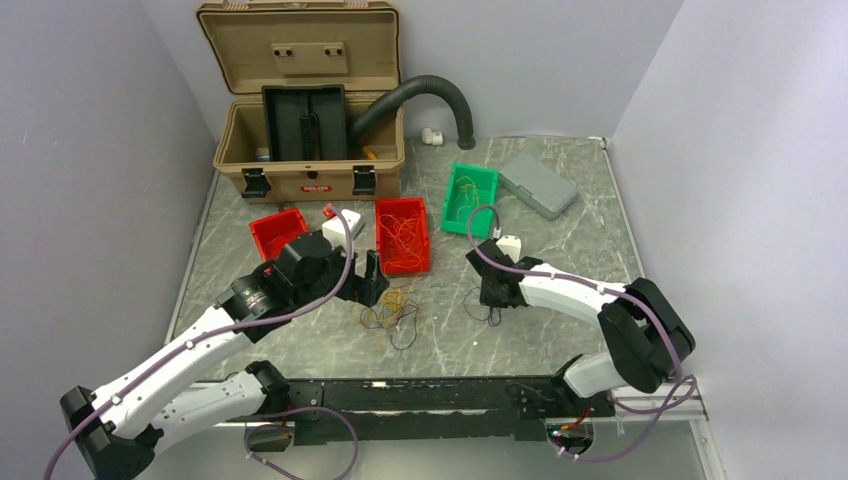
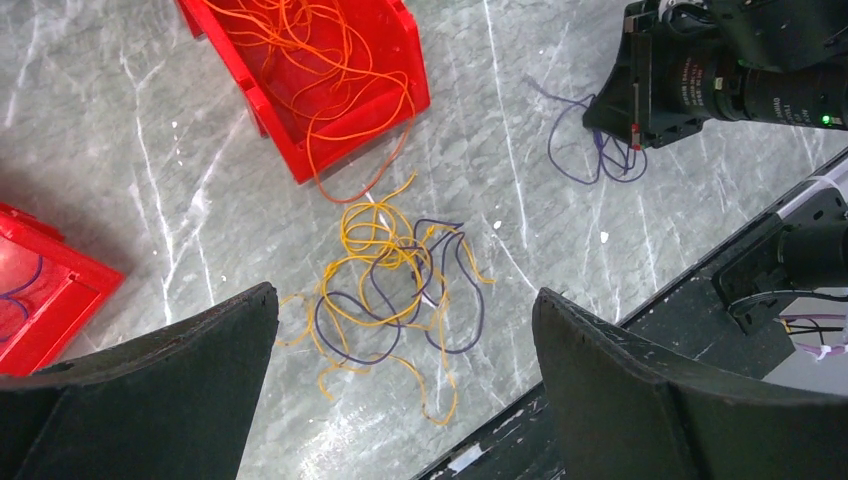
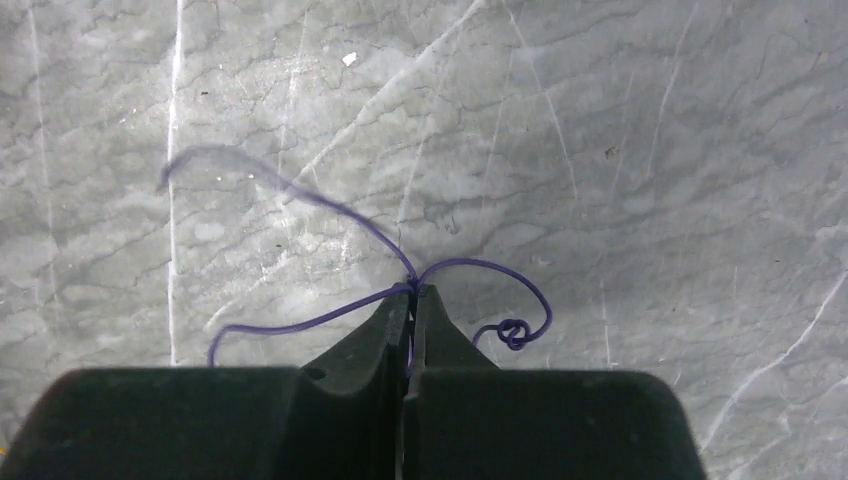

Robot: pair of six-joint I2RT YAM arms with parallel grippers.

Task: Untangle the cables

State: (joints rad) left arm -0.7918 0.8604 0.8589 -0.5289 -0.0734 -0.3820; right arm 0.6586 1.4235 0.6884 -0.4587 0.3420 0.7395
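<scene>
A tangle of orange-yellow and dark purple cables [image 1: 392, 312] lies on the grey marble table in front of the red bin. In the left wrist view the tangle [image 2: 395, 285] lies on the table below my open, empty left gripper [image 2: 405, 293], which hovers above it [image 1: 372, 285]. My right gripper [image 1: 490, 292] is low at the table, to the right of the tangle. It is shut [image 3: 412, 292] on a single dark purple cable [image 3: 300, 325] that loops out to both sides and has a small knot [image 3: 513, 333]. That cable also shows in the left wrist view [image 2: 590, 160].
A red bin [image 1: 402, 235] holds orange wires, and one strand hangs over its rim [image 2: 360, 190]. A smaller red bin [image 1: 275, 232] stands to its left, and a green bin [image 1: 470, 198] with yellow wires and a grey box [image 1: 538, 184] to its right. An open tan toolbox [image 1: 305, 110] and a black hose [image 1: 420, 95] are at the back. A black rail [image 1: 430, 395] runs along the near edge.
</scene>
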